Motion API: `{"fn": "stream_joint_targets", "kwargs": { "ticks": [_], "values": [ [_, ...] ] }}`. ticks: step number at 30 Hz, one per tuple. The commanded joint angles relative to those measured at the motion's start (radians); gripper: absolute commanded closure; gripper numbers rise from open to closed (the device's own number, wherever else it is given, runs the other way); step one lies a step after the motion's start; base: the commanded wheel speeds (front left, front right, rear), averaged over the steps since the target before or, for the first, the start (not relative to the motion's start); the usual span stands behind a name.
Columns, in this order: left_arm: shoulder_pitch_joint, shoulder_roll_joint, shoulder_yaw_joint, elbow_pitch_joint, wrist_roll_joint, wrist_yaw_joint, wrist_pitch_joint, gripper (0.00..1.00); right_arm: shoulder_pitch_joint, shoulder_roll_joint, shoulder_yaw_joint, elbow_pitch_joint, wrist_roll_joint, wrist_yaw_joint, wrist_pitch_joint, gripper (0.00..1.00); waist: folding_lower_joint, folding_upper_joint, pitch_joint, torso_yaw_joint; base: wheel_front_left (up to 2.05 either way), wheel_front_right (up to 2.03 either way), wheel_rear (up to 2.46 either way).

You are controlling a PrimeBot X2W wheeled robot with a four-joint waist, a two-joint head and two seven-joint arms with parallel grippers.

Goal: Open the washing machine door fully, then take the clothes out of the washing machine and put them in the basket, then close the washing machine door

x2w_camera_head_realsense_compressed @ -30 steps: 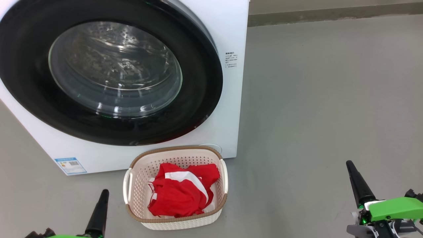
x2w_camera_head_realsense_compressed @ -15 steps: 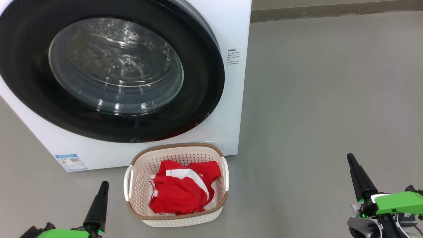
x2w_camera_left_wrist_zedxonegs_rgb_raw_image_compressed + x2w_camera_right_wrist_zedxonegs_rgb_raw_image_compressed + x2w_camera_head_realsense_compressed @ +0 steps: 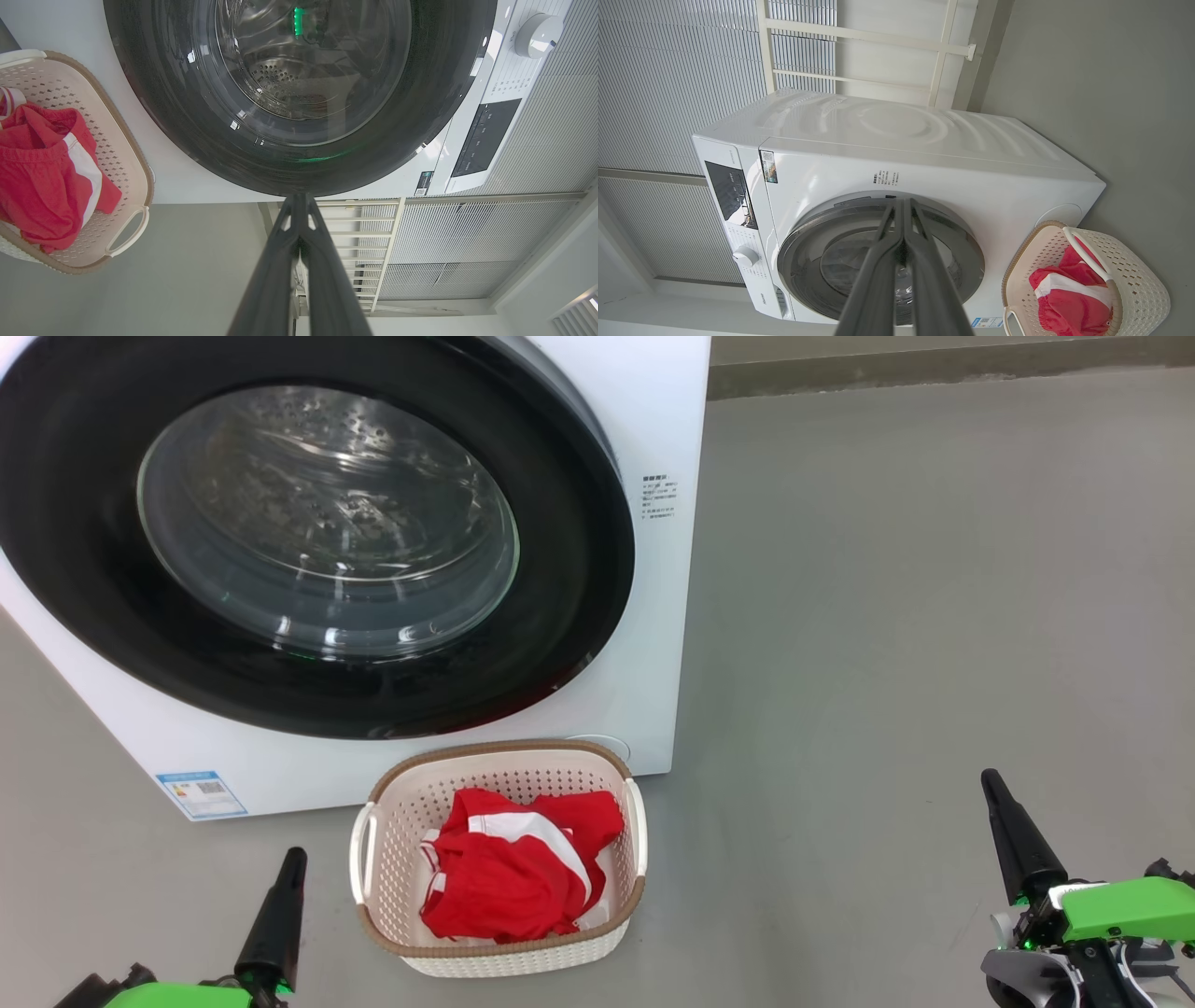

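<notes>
1. Though pressed tip to tip, gripping nothing: left fingers, at the lower left over the grey floor, just beside the basket's left handle and apart from it.
2. Likewise closed together and empty: right fingers, well apart from the basket, out over bare floor.
3. Between them, nearer the left: basket on the floor, clothes heaped inside, red with a white stripe.
4. Just behind the basket: washing machine, basket standing before its lower front, below the door's rim.
5. Shut against that front: washing machine door, steel drum dim behind the glass.
6. Around: blue sticker low on the front, dial and dark control panel, white railing beyond.
</notes>
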Motion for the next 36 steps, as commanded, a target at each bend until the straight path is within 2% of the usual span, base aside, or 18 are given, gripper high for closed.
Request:
{"fn": "stream_joint_targets", "kwargs": {
  "ticks": [1, 36],
  "values": [
    [-0.038, 0.018, 0.027, -0.021, -0.007, -0.007, 0.006, 1.00, -0.042, -0.012, 0.016, -0.025, 0.003, -0.001, 0.007, 1.00, 0.0000, 0.0000, 0.000, 0.000, 0.00, 0.00, 0.00],
    [-0.038, 0.018, 0.027, -0.021, -0.007, -0.007, 0.006, 1.00, -0.042, -0.012, 0.016, -0.025, 0.003, -0.001, 0.007, 1.00, 0.0000, 0.0000, 0.000, 0.000, 0.00, 0.00, 0.00]
  ]
}}
